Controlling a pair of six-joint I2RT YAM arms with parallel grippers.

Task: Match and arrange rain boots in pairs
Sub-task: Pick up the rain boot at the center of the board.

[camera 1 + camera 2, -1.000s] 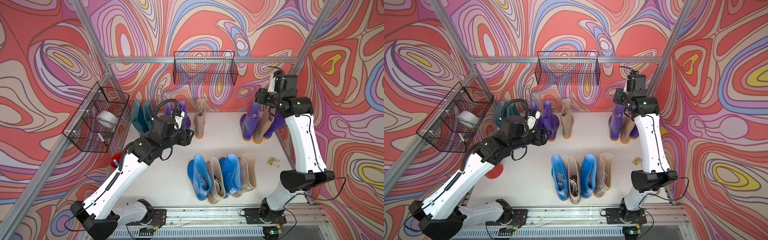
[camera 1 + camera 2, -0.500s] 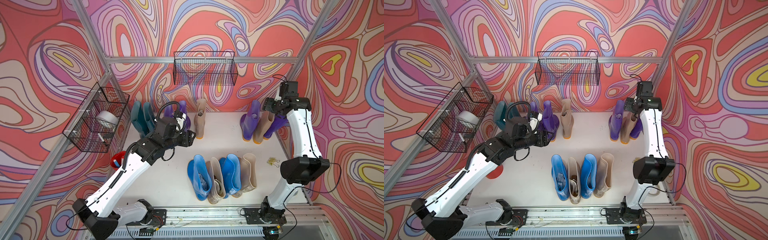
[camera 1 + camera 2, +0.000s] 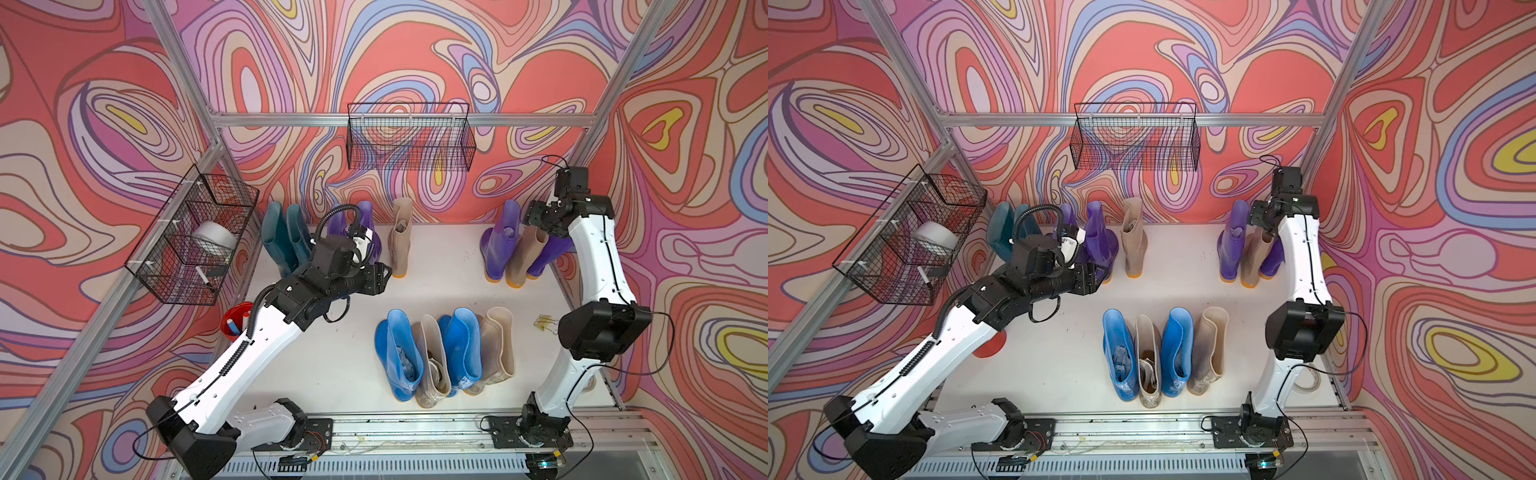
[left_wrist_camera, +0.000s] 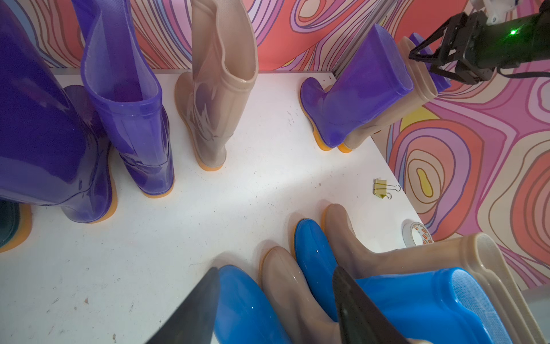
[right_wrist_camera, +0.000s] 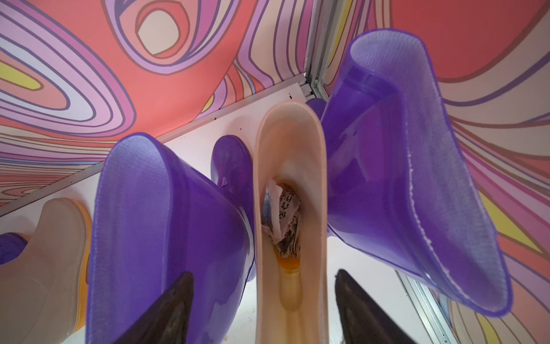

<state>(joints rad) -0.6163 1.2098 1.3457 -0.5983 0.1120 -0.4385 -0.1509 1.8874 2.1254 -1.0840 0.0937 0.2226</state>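
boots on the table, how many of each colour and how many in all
teal boots: 2
purple boots: 4
beige boots: 4
blue boots: 2
total: 12

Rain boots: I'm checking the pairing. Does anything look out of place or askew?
Yes. Back right, a beige boot stands wedged between an upright purple boot and a leaning purple boot. The front row alternates blue, beige, blue, beige, so those colours are not paired.
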